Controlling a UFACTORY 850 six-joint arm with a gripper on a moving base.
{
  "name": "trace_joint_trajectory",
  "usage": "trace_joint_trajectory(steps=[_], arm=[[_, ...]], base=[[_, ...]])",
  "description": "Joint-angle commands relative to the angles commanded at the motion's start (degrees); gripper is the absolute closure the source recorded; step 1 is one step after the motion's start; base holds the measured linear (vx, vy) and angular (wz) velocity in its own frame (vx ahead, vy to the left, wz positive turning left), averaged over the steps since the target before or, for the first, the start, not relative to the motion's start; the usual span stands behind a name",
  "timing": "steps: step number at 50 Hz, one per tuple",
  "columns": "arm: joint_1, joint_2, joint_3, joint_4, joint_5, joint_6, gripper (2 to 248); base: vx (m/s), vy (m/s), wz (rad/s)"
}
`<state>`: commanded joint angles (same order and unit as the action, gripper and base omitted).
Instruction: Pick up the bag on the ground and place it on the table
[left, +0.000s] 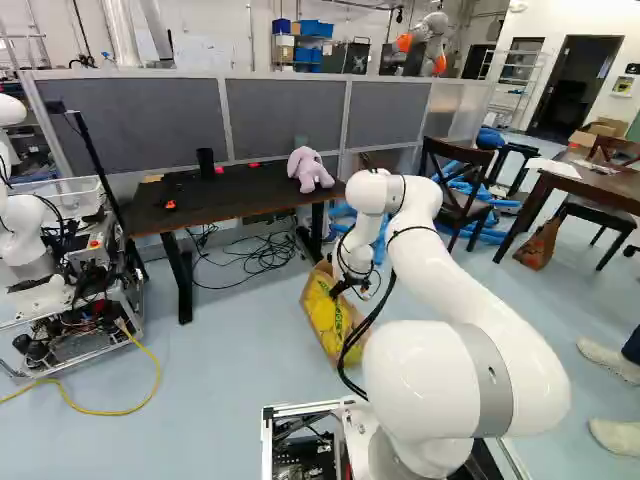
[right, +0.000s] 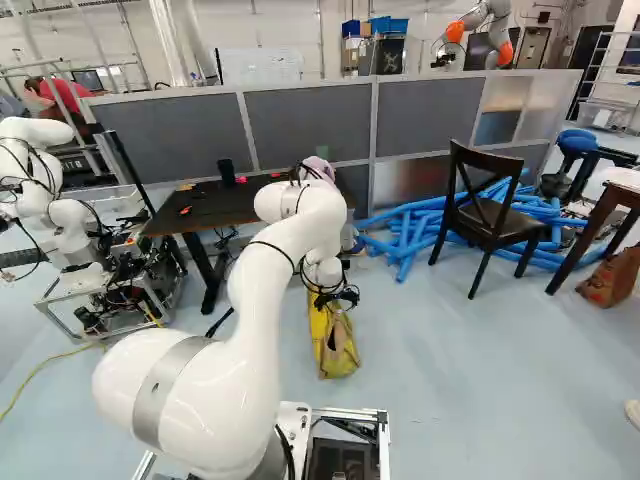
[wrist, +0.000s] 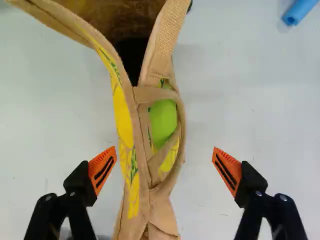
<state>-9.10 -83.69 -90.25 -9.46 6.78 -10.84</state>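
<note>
Wrist view, black two-finger gripper (wrist: 164, 150): stands wide apart, with orange pads (wrist: 102, 171) at either side of the bag, gripping nothing.
Tan-and-yellow fabric bag (left: 333, 318): rests on the pale blue floor (left: 235, 360), just below the middle of the left base view.
Looped tan handle (wrist: 181, 120): lies folded between the pads; may slip free if caught only by a loose edge.
Mouth of the bag: gapes ahead of the gripper; could sag or tip on lifting, if pinched off balance.
Dark brown table (left: 245, 197): stands at the upper left of the left base view, probably the target; might snag the bag's base if approached too low.
Purple plush toy (left: 309, 170): sits near the table's right end in that view; could get knocked off by a swinging load.
</note>
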Motion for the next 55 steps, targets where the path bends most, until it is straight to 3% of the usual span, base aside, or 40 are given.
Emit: trace_joint_trajectory(steps=[34, 55], arm=[[1.03, -9.06, -11.45, 0.0, -0.68, 0.0, 3], [2.12, -10.01, -12.95, 0.0, -0.68, 0.0, 3]], base=[[0.0, 0.0, 0.0], [0.0, 0.0, 0.0]])
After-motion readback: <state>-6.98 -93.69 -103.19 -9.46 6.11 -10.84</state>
